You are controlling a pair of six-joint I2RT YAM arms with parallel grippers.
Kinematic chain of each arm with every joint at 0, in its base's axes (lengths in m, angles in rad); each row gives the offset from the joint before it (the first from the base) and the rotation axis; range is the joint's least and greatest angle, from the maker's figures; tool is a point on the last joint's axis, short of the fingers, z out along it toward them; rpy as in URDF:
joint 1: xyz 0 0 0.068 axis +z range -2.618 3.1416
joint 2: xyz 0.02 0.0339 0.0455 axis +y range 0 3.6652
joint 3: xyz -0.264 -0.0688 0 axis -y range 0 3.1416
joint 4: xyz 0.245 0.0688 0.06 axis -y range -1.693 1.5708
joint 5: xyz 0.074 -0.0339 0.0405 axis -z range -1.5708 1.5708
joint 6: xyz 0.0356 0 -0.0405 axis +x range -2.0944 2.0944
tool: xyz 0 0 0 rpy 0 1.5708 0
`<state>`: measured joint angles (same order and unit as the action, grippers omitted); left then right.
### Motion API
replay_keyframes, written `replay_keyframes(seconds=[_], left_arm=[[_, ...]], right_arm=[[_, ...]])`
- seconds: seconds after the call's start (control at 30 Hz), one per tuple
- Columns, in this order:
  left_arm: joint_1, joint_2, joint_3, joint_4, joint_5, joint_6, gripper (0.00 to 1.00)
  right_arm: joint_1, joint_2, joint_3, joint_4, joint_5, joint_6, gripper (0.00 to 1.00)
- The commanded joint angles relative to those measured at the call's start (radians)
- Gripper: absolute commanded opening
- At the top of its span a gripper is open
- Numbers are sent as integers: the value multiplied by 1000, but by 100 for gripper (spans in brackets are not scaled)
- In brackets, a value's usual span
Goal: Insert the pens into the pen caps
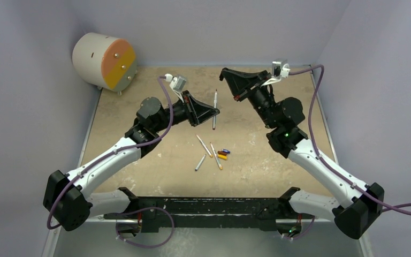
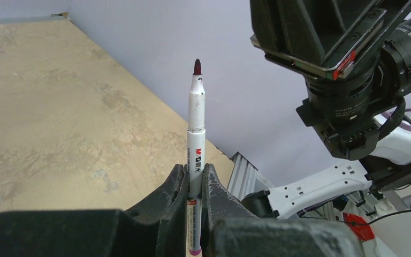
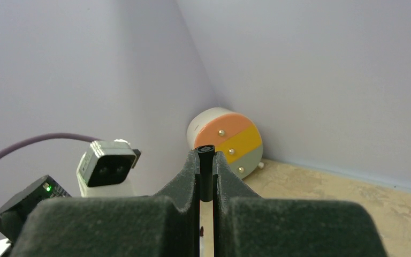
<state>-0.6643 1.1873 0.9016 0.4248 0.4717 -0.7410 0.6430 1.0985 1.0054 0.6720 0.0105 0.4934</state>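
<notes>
Above the middle of the tan, speckled tabletop (image 1: pixel 278 160), your left gripper (image 2: pixel 195 172) is clamped on a thin white marker pen (image 2: pixel 196 107). Its two black fingers press the barrel from either side. In the left wrist view the pen stands upright, with a dark red tip at the top and a purple end showing below the fingers. From overhead, the same pen runs roughly front to back at the tip of the left gripper.

Your right gripper (image 3: pixel 206 174) is closed on a small black plastic pen cap (image 3: pixel 206 160). The cap is pinched between the fingers, and its round end pokes out just past them. This gripper hangs near the back of the table, to the right of the held pen and apart from it.

Nearer to you, three loose white pens (image 1: pixel 204 145) lie on the tabletop at different angles, close together. Just to their right sit a stubby blue cap (image 1: pixel 226 151), a red-brown cap (image 1: pixel 221 153) and a yellow-orange cap (image 1: pixel 222 157), bunched side by side. From overhead you cannot tell whether they touch.

In the back left corner a cream cylindrical drum (image 1: pixel 104 60) lies on its side, its round face banded orange, yellow and grey.
</notes>
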Motion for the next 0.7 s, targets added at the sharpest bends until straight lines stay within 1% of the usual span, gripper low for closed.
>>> replay_keyframes(seconds=[0.0, 0.3, 0.67], left_arm=[[-4, 3, 58, 15, -8, 45, 0], [-5, 11, 70, 23, -7, 43, 0], [-7, 10, 70, 35, -20, 37, 0]], right_arm=[[-2, -2, 35, 24, -47, -21, 0], [-3, -14, 26, 5, -78, -27, 0], [-3, -35, -14, -23, -78, -16, 0]])
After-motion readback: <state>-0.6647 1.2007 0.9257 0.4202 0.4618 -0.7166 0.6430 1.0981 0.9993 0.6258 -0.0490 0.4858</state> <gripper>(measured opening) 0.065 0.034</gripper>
